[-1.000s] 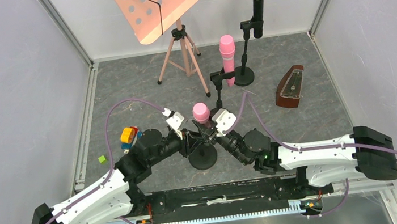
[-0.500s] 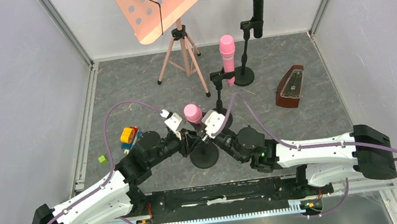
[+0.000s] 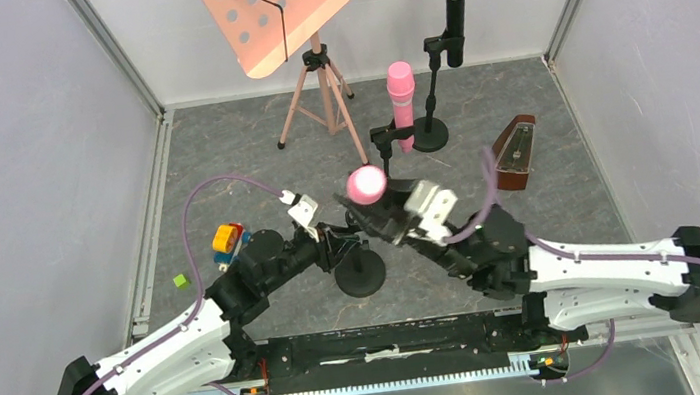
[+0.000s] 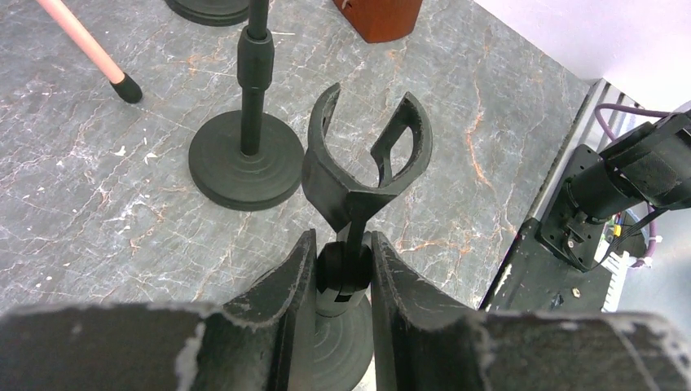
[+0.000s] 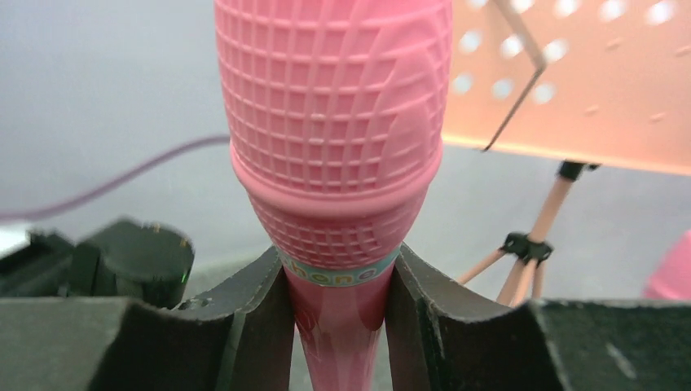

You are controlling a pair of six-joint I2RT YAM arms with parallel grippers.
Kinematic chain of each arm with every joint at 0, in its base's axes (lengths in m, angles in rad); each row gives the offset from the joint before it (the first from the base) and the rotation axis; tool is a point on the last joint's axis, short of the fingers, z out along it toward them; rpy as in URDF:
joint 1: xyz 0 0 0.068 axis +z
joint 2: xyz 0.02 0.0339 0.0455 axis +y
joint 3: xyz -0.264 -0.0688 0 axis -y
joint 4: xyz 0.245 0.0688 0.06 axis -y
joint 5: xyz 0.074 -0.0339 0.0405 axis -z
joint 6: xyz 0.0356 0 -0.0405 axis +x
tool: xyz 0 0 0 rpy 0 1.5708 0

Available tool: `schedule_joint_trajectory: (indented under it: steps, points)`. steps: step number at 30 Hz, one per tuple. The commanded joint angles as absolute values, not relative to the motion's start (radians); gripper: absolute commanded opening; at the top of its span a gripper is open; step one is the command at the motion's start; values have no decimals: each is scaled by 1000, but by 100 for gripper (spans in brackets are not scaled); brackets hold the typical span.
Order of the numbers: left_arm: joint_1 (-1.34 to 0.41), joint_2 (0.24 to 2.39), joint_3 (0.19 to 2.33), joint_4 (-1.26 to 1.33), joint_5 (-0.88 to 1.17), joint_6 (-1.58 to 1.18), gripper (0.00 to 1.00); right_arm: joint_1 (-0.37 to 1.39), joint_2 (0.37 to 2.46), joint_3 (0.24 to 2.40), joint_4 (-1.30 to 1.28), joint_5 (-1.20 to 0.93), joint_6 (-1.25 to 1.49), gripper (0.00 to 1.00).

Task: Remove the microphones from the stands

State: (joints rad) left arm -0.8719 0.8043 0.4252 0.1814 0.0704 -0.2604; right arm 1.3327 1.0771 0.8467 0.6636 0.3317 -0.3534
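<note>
Microphone (image 3: 365,183), the pink one, is clear of its stand (image 3: 361,279) in the top view. It's held in the air by the right gripper (image 3: 378,217), head up, just up and right of the stand's round base. Left gripper (image 3: 346,244) is at the stand's stem. Further back are a second pink mic (image 3: 402,100) and a black mic (image 3: 456,13) on their own stands, a music stand (image 3: 302,2) and a metronome (image 3: 512,152). Left wrist: left gripper (image 4: 342,277) is closed tight on the stem just under the clip (image 4: 363,163). The clip fork is upright, with table showing through it. Right wrist: right gripper (image 5: 338,318) is clamped on the microphone (image 5: 334,122) handle just below the head collar, both fingers touching, with the music stand (image 5: 570,65) blurred behind.
</note>
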Motion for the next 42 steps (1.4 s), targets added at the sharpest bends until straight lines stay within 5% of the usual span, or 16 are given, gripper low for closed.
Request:
schedule_joint_trajectory:
  steps: [1,8,17,22,30,36,42]
  points:
    - [-869,833,390,-25,38,-271,6,1335,993,854,821,401,-369,1]
    - [-868,793,436,-26,19,-287,48,1335,928,764,888,642,-440,1]
    - [-868,737,531,-58,53,-250,72,1335,865,709,814,778,-485,2]
    - [-868,668,537,-71,19,-246,99,1335,782,700,625,768,-383,2]
    - [-868,544,507,-39,-124,-296,100,1335,603,809,89,531,-140,6]
    - [-868,488,451,22,-169,-346,100,1335,673,829,-193,765,-48,5]
    - [-868,521,464,23,-153,-334,100,1261,734,840,-365,722,94,5]
